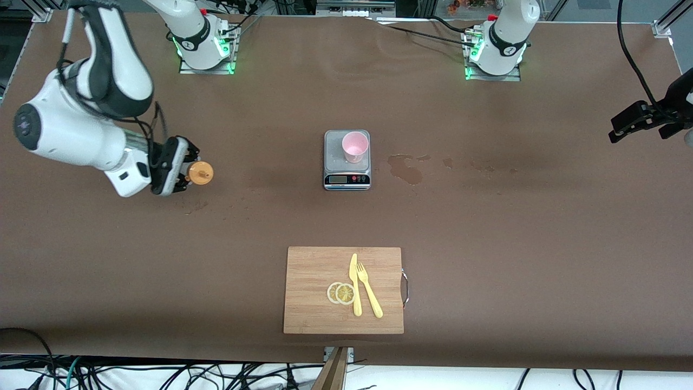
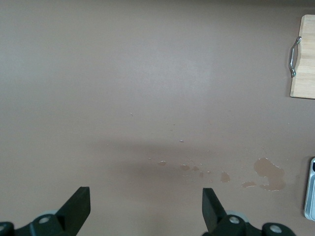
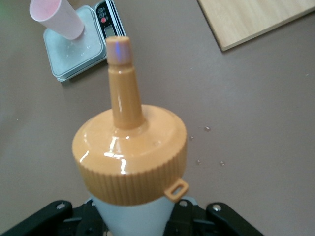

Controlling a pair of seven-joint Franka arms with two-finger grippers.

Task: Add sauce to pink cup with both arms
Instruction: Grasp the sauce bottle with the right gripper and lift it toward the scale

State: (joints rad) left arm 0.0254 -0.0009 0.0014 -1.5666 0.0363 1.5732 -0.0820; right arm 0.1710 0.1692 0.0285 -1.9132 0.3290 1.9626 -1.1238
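The sauce bottle (image 1: 200,173) has a whitish body and an orange nozzle cap. My right gripper (image 1: 181,172) is shut on its body, over the right arm's end of the table. In the right wrist view the cap (image 3: 130,157) fills the middle, with the gripper (image 3: 135,223) closed around the body below it. The pink cup (image 1: 354,146) stands upright on a small grey scale (image 1: 346,176) at mid-table; both show in the right wrist view, cup (image 3: 54,17) on scale (image 3: 74,49). My left gripper (image 1: 622,127) hangs open and empty (image 2: 145,196) over the left arm's end of the table.
A wooden cutting board (image 1: 314,271) lies nearer the front camera than the scale, with a yellow knife (image 1: 354,287), fork (image 1: 369,295) and lemon slices (image 1: 341,293) on it. A wet stain (image 1: 406,169) lies beside the scale toward the left arm's end.
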